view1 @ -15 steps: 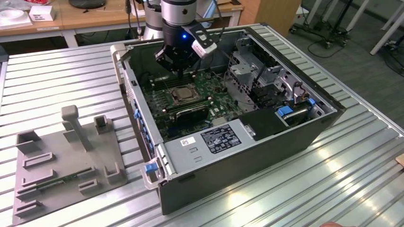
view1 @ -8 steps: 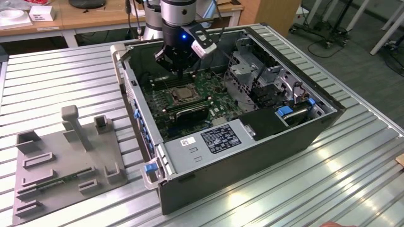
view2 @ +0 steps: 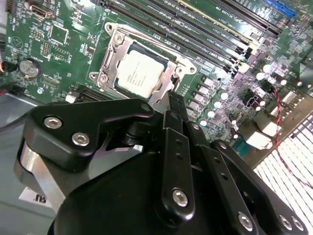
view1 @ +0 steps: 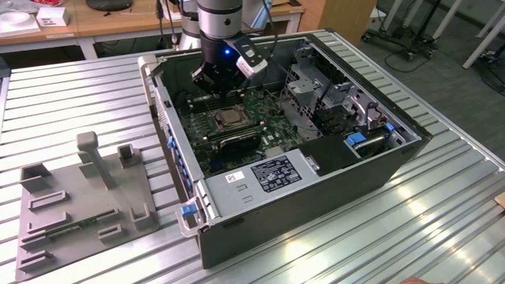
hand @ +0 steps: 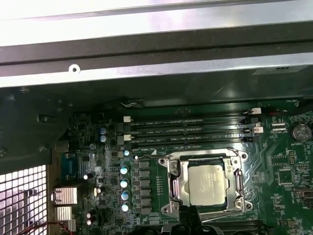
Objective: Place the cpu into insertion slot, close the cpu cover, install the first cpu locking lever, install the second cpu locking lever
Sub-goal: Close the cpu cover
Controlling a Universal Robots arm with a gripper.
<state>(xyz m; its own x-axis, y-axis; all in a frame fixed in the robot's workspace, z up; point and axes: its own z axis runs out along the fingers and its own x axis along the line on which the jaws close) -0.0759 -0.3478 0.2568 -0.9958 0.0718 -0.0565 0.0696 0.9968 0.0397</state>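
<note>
As the cpu [view2: 139,73] lies seated just beyond the tool [view2: 177,104] tips, we note the cpu cover [view2: 112,56] down. Tool pinched narrow, empty.

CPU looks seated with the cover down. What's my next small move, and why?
Probably a short, slow drop of the gripper at the edge of the insertion slot where it hangs, to meet a locking lever. The cpu lies flat in the slot and the cpu cover lies down around it. Whether either lever is latched I cannot tell, so go gently.
</note>
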